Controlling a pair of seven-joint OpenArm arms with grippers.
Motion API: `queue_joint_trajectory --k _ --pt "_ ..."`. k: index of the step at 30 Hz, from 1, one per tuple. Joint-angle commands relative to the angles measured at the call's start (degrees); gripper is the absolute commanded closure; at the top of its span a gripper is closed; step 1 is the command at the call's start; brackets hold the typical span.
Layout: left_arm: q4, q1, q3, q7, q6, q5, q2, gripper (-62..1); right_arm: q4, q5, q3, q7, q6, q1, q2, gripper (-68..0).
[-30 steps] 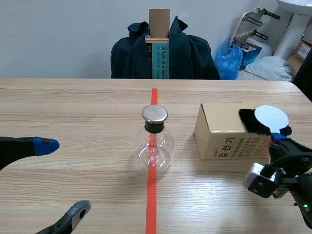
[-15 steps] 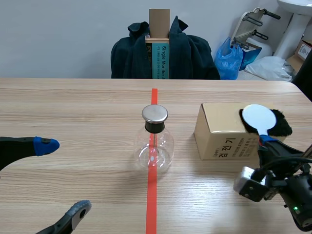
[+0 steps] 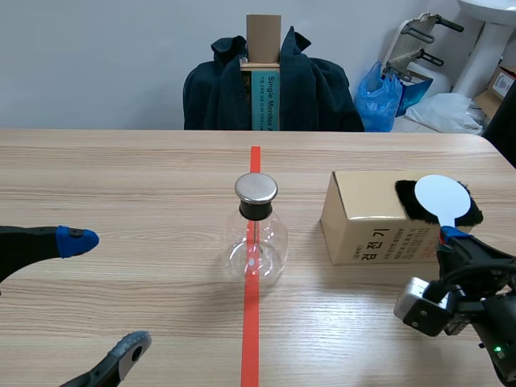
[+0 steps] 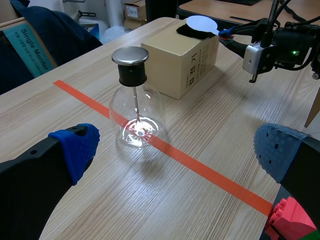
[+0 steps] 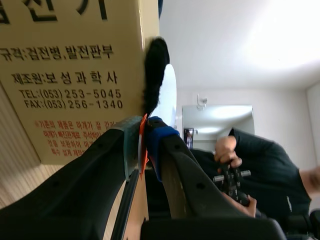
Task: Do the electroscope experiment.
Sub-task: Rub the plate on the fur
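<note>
Right end effector (image 5: pixel 145 132) clamps paddle (image 3: pixel 442 196); left (image 4: pixel 177 148) gapes.

You will find "Single Monitor" printed on the teal box (image 3: pixel 270 98) at upper centre of the scene view, and "검전기" on the cardboard box (image 3: pixel 367 226) at centre right, whose side label also reads "제조원:보성과학사".

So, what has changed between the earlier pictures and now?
The right gripper, shut on the white disc, slid it over the black fur on the box toward the flask, then back again. The flask, box, fur and the open left gripper stayed put.
</note>
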Motion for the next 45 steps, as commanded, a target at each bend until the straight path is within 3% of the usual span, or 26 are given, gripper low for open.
queue_joint_trajectory --k 1,7,15,27,38,45 --pt "0.39 -0.15 0.2 -0.79 -0.07 -0.37 0.33 -62.3 0.46 -0.24 0.2 2.62 0.24 -0.22 0.55 -0.8" --pt "0.39 -0.15 0.2 -0.76 -0.07 -0.37 0.33 -62.3 0.46 -0.22 0.2 4.0 -0.31 -0.22 0.66 -0.8" --pt "0.39 -0.15 0.2 -0.79 -0.07 -0.37 0.33 -62.3 4.39 3.74 0.22 3.41 -5.22 -0.22 1.75 -0.8" --pt "0.39 -0.15 0.2 -0.76 -0.07 -0.37 0.33 -62.3 25.77 9.38 2.47 -6.21 -5.22 -0.22 3.76 -0.8" --pt "0.39 -0.15 0.2 -0.76 -0.07 -0.35 0.33 -62.3 44.19 15.96 6.47 -6.62 -5.22 -0.22 3.76 -0.8" --pt "0.39 -0.15 0.2 -0.76 -0.07 -0.35 0.33 -62.3 51.52 20.06 6.82 -6.75 -5.22 -0.22 3.76 -0.8"
